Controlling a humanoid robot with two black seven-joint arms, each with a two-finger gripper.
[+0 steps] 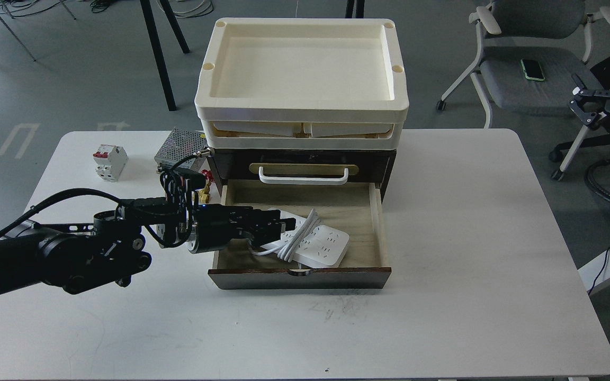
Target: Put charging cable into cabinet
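While reaching in from the left over the white table point(442, 222), left gripper point(283, 223) at the near-left part of the open bottom drawer point(374, 211), fingers set over the left end of the charging cable point(322, 244); whether firmly clamping it or not cannot be told from this angle. Charging cable lying flat on the pale wood floor of that drawer, tilted diagonally, thick white cord looped across its middle and trailing toward the drawer's front wall. Drawer pulled well out of the cabinet point(305, 159), its dark front panel nearest the viewer. Above it, closed upper drawer with white handle point(303, 177) on a brass plate, and cream trays point(302, 79) stacked on top. Behind the left arm, near the cabinet's left side, perforated metal box point(180, 147); farther left on the table, small white circuit breaker point(109, 162) with red switches. Right gripper point(584, 106) raised off the table at the far right edge, fingers spread apart, holding nothing. Grey office chair point(527, 63) beyond, a phone point(531, 69) on its seat.
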